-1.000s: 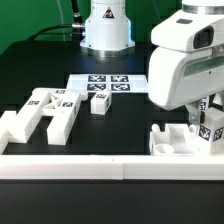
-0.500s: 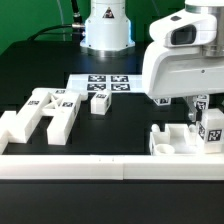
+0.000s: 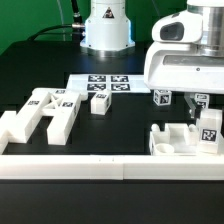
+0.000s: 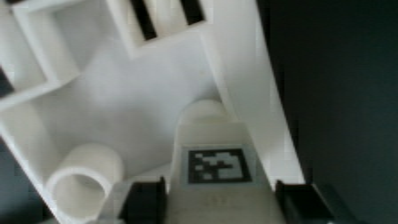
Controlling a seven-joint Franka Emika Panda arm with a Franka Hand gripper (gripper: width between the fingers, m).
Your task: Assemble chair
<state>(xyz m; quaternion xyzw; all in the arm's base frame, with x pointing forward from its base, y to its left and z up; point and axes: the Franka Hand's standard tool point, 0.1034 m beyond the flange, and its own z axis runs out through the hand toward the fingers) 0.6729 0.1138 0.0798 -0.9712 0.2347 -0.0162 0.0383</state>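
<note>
Item: chair, matte-white plastic, in parts. Nearest the camera, a low border rail [image 3: 100, 166], well below and in front of the hand. Directly under the hand, the chair sub-assembly [image 3: 178, 140], slotted, with a round post [image 4: 80, 185] at its front corner. Gripper [image 4: 221, 192]: jaws clamped on a tagged chair piece [image 3: 210, 126], which hangs upright from the fingers, its lower end at the sub-assembly; contact cannot be told. Handling, by judgement: rigid, light, smooth and likely slippery; best held on the two flat side faces, high up, leaving the lower end free to seat. Well apart from the hand, toward the exterior view's left: loose chair parts [image 3: 40, 112] and a small block [image 3: 100, 101]. Beyond these, the marker board [image 3: 100, 82]; farthest, the arm base [image 3: 106, 35].
</note>
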